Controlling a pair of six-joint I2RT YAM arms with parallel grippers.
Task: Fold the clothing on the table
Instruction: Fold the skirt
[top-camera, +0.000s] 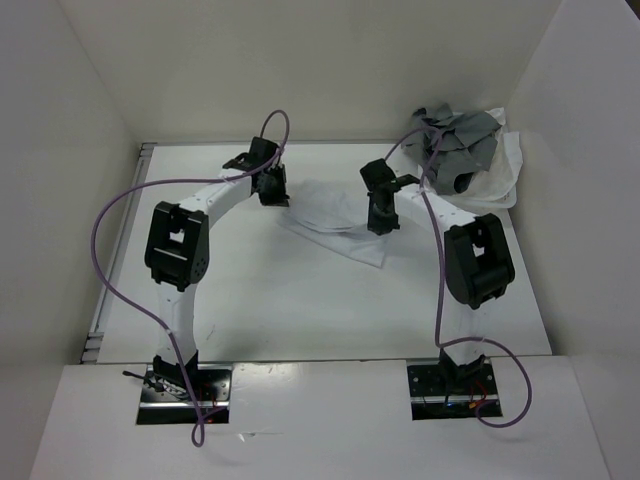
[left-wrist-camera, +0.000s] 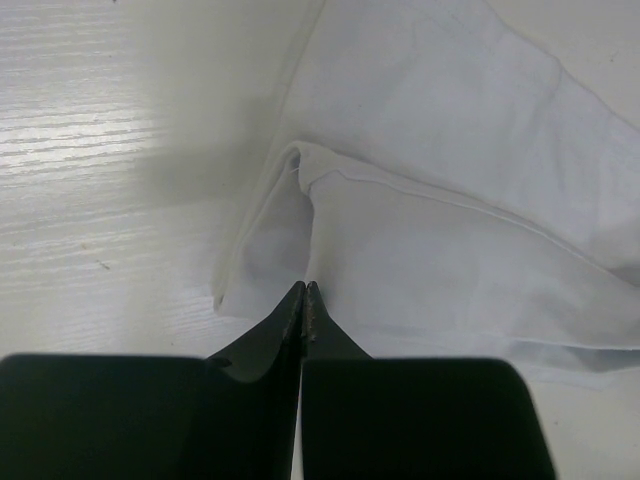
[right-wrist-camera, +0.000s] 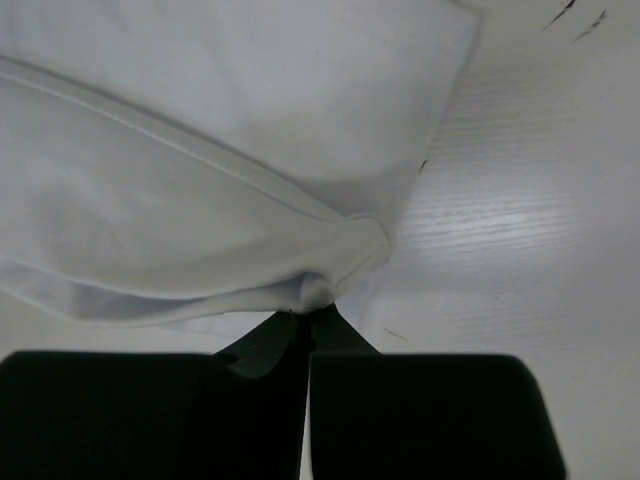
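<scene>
Pinching clothing (left-wrist-camera: 450, 250) between closed fingers (left-wrist-camera: 278, 338)

The left arm (top-camera: 178, 305) and right arm (top-camera: 456, 328) are white links joined by bulky black housings (top-camera: 178, 248). A purple cable (top-camera: 105, 270) loops along each. Both bases (top-camera: 185, 388) are black plates with small wires, one of them red on the right. The left hand (left-wrist-camera: 305, 288) and right hand (right-wrist-camera: 308, 318) are black, their fingers (left-wrist-camera: 265, 350) tapering to thin grey-edged tips.
</scene>
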